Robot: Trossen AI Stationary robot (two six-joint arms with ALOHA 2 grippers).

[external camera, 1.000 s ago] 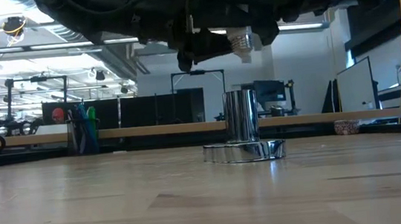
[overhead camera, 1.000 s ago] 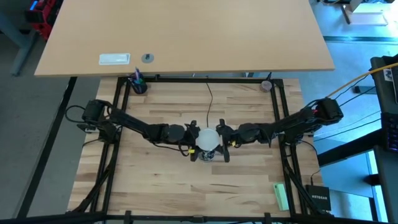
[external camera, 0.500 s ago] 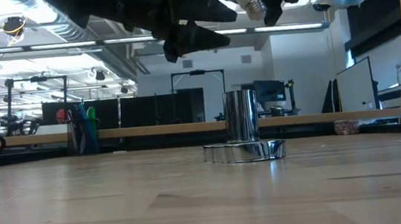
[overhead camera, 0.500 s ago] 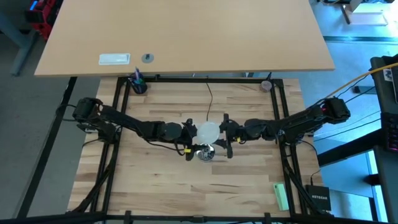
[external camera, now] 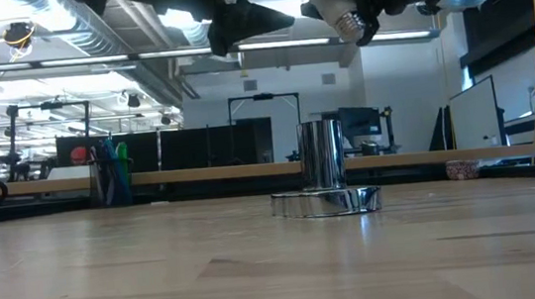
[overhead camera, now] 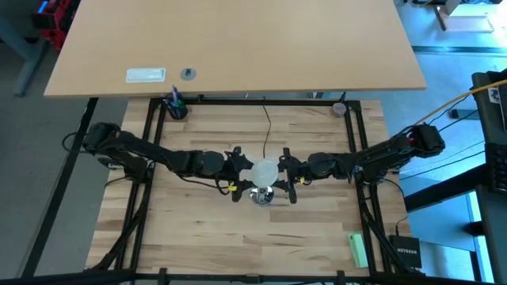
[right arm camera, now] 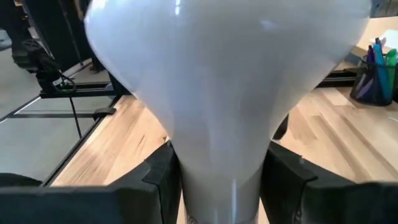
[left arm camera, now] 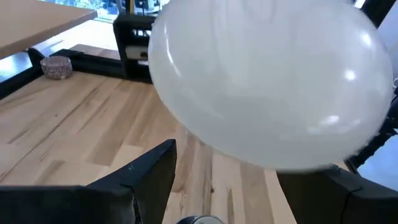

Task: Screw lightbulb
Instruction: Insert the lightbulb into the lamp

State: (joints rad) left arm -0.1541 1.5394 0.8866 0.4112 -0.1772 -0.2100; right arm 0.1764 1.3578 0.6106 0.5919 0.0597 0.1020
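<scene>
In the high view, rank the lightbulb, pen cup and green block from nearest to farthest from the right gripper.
From the right gripper:
1. lightbulb, in its fingers at table centre.
2. green block, near right corner.
3. pen cup, far left corner.

The socket [external camera: 324,173] stands mid-counter [external camera: 162,280], under the lightbulb [external camera: 342,7] with clear air between. A pen cup [overhead camera: 175,107] and small dish [overhead camera: 339,109] occupy the far corners.

Frosted white lightbulb [overhead camera: 264,170] aloft, tilted, screw base downward
</scene>
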